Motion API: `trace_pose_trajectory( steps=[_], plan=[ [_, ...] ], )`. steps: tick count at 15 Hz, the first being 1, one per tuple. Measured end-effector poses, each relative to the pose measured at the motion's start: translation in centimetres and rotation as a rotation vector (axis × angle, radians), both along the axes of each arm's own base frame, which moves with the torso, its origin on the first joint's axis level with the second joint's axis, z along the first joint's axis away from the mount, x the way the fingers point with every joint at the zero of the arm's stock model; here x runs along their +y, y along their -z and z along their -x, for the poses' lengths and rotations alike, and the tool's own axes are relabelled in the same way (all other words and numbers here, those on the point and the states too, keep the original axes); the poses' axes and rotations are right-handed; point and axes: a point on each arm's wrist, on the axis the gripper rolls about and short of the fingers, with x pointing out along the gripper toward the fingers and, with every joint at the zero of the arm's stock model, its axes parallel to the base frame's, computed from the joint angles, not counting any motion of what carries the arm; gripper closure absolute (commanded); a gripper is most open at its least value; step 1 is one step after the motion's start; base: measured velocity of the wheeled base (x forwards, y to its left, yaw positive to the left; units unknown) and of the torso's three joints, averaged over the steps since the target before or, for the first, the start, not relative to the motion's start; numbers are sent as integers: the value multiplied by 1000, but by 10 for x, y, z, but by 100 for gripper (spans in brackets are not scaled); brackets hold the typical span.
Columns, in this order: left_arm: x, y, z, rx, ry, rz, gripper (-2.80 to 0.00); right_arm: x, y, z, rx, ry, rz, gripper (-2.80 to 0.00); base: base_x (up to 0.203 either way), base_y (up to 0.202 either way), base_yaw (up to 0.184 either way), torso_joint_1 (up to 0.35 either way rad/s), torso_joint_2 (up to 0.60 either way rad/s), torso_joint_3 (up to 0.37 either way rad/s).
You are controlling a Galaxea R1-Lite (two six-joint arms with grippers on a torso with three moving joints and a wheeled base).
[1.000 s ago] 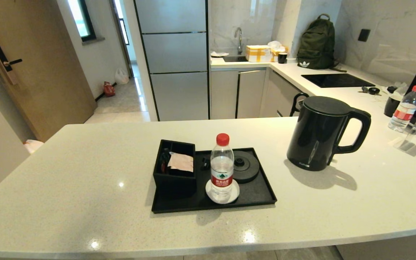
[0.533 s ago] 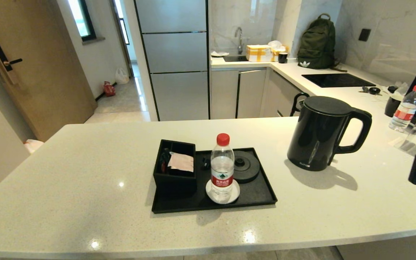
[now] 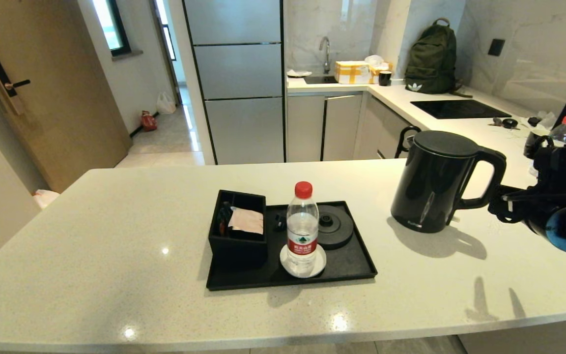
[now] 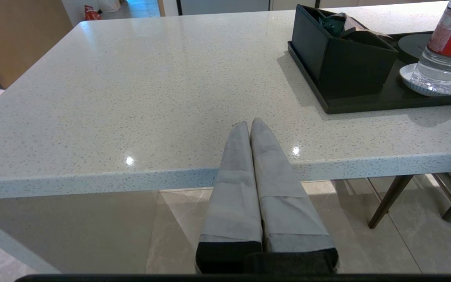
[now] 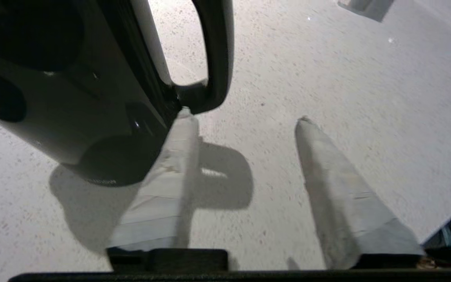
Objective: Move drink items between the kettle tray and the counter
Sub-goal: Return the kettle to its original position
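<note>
The kettle is standing on the counter, well to the right of the tray, with its handle turned toward the robot's right. The right gripper is being held just beside that handle, low near its bottom end; its fingers are spread wide, with one fingertip almost at the foot of the loop and nothing gripped between them. In the head view the right arm is seen at the right edge, level with the handle.

On the tray, the water bottle is standing on the white coaster, in front of the round kettle base, which is bare; the sachet box is sitting at the tray's left end.

The left gripper is being kept at the counter's near edge, left of the tray, with its fingers pressed together and nothing held.

The step in hand is judged to be the approach to the kettle's handle. For the next move, the open fingers would need to be brought higher and around the handle's upright bar before being closed, so that the kettle can be lifted upright and carried toward the bare base.
</note>
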Motion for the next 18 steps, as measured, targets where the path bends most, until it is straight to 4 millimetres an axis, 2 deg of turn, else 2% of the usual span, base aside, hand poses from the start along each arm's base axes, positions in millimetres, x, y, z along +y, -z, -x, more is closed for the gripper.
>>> trace_pose_trajectory(
  steps=[8, 18],
  plan=[
    [0, 0, 0, 0, 0, -1, 0, -19, 18, -36, -22, 10, 36, -280, 0, 0, 0, 0, 0, 0],
    [0, 0, 0, 0, 0, -1, 0, -64, 37, -68, -19, -21, 30, -280, 0, 0, 0, 0, 0, 0]
  ],
)
